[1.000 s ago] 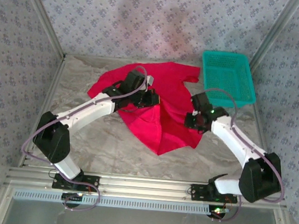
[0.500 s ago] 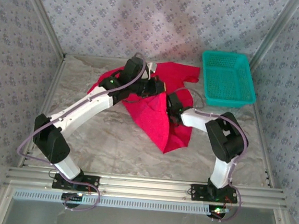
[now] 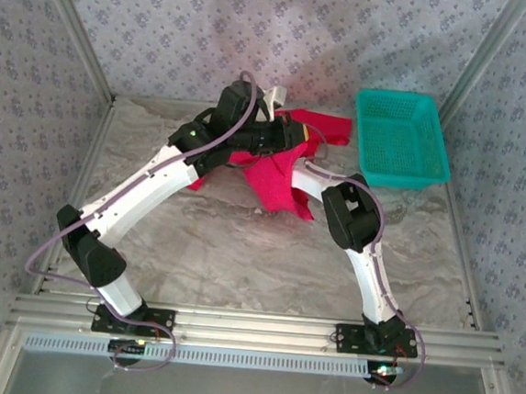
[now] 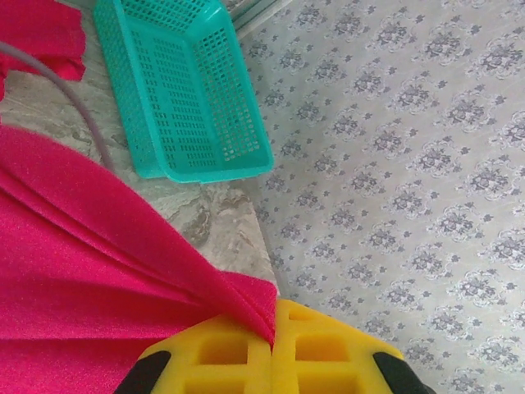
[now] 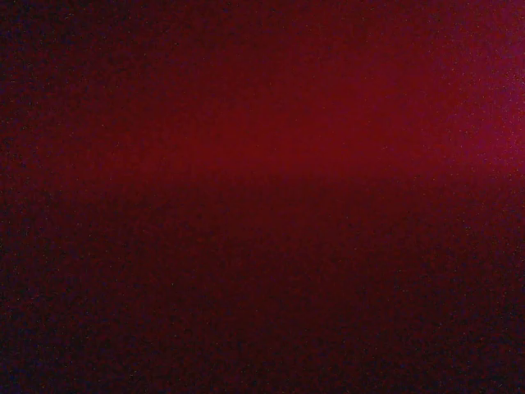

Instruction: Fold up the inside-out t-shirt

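Left gripper [image 4: 272,338] pinches the red t-shirt [image 4: 82,287] (bunched, draping in folds); right gripper: cannot tell.

- The t-shirt [image 4: 90,271] is looking like soft, matt cloth (fine nap up close).
- The mesh basket [image 4: 238,98] is showing smooth, faintly glossy plastic.
- The pads [image 4: 328,357] of the left gripper [image 4: 272,345] are looking like matt plastic.

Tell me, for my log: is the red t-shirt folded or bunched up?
Bunched, not folded: the t-shirt hangs crumpled from the left end effector, whose shut yellow fingers pinch its cloth.
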Tool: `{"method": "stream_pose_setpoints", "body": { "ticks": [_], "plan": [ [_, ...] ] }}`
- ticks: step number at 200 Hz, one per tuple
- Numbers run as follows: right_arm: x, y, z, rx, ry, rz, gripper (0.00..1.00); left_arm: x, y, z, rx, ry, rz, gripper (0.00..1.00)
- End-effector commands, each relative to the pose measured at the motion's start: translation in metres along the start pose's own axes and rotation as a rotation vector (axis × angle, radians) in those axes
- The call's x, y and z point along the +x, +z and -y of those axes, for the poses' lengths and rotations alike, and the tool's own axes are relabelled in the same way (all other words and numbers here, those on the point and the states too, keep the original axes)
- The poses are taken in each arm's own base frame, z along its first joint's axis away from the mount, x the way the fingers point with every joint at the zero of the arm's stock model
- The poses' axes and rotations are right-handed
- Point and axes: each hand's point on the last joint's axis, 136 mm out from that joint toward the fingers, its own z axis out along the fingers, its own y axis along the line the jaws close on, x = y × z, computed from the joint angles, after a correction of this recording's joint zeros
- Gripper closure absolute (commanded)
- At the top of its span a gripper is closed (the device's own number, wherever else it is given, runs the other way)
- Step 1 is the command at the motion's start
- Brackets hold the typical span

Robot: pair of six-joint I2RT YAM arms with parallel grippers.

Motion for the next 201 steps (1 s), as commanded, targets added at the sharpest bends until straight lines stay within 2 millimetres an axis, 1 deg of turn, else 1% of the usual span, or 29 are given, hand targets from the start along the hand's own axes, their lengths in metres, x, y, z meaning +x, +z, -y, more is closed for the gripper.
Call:
{"method": "stream_pose_setpoints", "body": {
  "ticks": [1,6,18,34,42,57,66,79,85,100,104,115,116,117,119,131,139,143,165,184,201],
  "plan": [
    [0.045,0.021,0.06,0.214,0.043,-0.122,0.25,-0.014,-0.036,0.028,0.074,0.037,0.057,1.0],
    [0.046,0.02,0.061,0.212,0.043,-0.132,0.32,-0.016,-0.038,0.024,0.067,0.032,0.063,1.0],
    [0.048,0.016,0.06,0.199,0.028,-0.156,0.56,-0.02,-0.042,0.011,0.054,0.014,0.071,1.0],
    [0.038,0.001,0.055,0.17,-0.023,-0.158,0.81,-0.029,-0.047,-0.009,0.029,-0.013,0.087,1.0],
    [0.033,-0.01,0.051,0.156,-0.057,-0.162,0.9,-0.034,-0.05,-0.021,0.008,-0.021,0.098,1.0],
    [0.023,-0.036,0.04,0.103,-0.134,-0.165,0.98,-0.047,-0.056,-0.05,-0.056,-0.034,0.123,1.0],
    [0.017,-0.055,0.032,0.061,-0.189,-0.165,1.0,-0.057,-0.06,-0.074,-0.104,-0.052,0.143,1.0],
    [0.012,-0.087,0.023,0.014,-0.261,-0.173,1.0,-0.07,-0.065,-0.115,-0.181,-0.091,0.172,1.0],
    [0.012,-0.102,0.021,-0.006,-0.276,-0.178,1.0,-0.076,-0.068,-0.137,-0.218,-0.118,0.185,1.0],
    [0.011,-0.14,0.018,-0.058,-0.385,-0.182,1.0,-0.086,-0.075,-0.189,-0.296,-0.184,0.211,1.0],
    [0.011,-0.15,0.016,-0.076,-0.398,-0.179,1.0,-0.092,-0.079,-0.202,-0.315,-0.202,0.227,1.0],
    [0.01,-0.177,0.014,-0.122,-0.426,-0.169,1.0,-0.094,-0.084,-0.239,-0.368,-0.255,0.236,1.0],
    [0.012,-0.177,0.016,-0.122,-0.429,-0.176,1.0,-0.094,-0.085,-0.242,-0.372,-0.259,0.237,1.0],
    [0.01,-0.182,0.013,-0.133,-0.431,-0.169,1.0,-0.094,-0.086,-0.245,-0.376,-0.264,0.237,1.0],
    [0.011,-0.184,0.014,-0.138,-0.434,-0.172,1.0,-0.094,-0.086,-0.251,-0.383,-0.274,0.237,1.0],
    [0.005,-0.213,0.01,-0.199,-0.441,-0.146,1.0,-0.09,-0.089,-0.282,-0.42,-0.32,0.23,1.0],
    [0.0,-0.231,0.007,-0.24,-0.436,-0.127,1.0,-0.086,-0.091,-0.3,-0.444,-0.343,0.22,1.0],
    [-0.006,-0.244,0.002,-0.271,-0.435,-0.1,1.0,-0.084,-0.092,-0.309,-0.458,-0.351,0.217,1.0],
    [-0.038,-0.295,-0.014,-0.389,-0.399,0.013,1.0,-0.065,-0.094,-0.346,-0.516,-0.395,0.188,1.0],
    [-0.066,-0.334,-0.028,-0.473,-0.363,0.083,1.0,-0.048,-0.097,-0.367,-0.55,-0.415,0.161,1.0],
    [-0.083,-0.363,-0.039,-0.548,-0.341,0.122,1.0,-0.033,-0.103,-0.383,-0.588,-0.434,0.143,1.0]
  ]
}}
